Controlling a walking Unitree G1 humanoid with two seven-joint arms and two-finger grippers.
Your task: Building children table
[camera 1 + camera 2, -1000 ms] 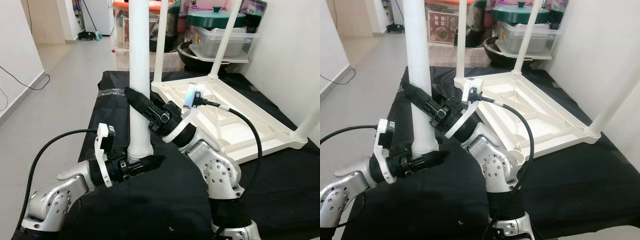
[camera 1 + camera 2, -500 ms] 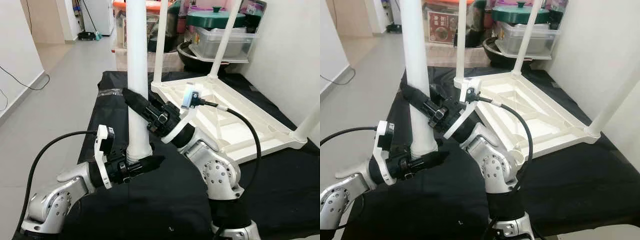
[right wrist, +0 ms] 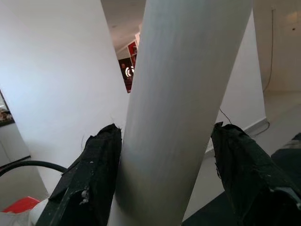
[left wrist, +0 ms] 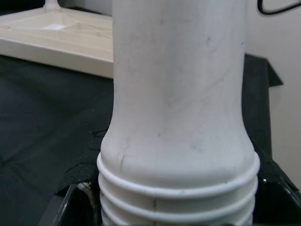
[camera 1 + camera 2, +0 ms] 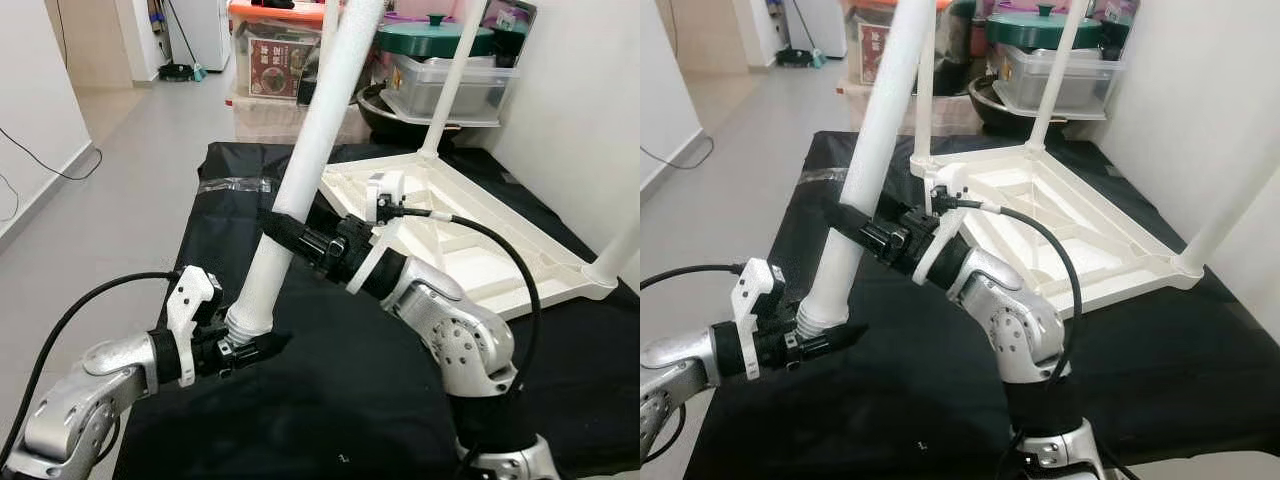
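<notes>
Black-covered surface (image 5: 330,400) with the upturned white tabletop (image 5: 470,240) at its far right. The loose table leg (image 5: 300,190), upright a second ago, now tilts, top leaning toward the far right. Left end effector (image 5: 245,347) clenched on its threaded bottom end, near the surface's left edge; right end effector (image 5: 285,232) grasping it mid-length. Storage boxes (image 5: 445,85) crowd the far side; open floor (image 5: 130,170) on the left.

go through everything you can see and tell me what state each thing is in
Loose table leg: tilted, held by both claws.
Table top: upside down on the black cloth, three legs fitted.
Left claw: shut on the leg's threaded end.
Right claw: shut around the leg's middle.
</notes>
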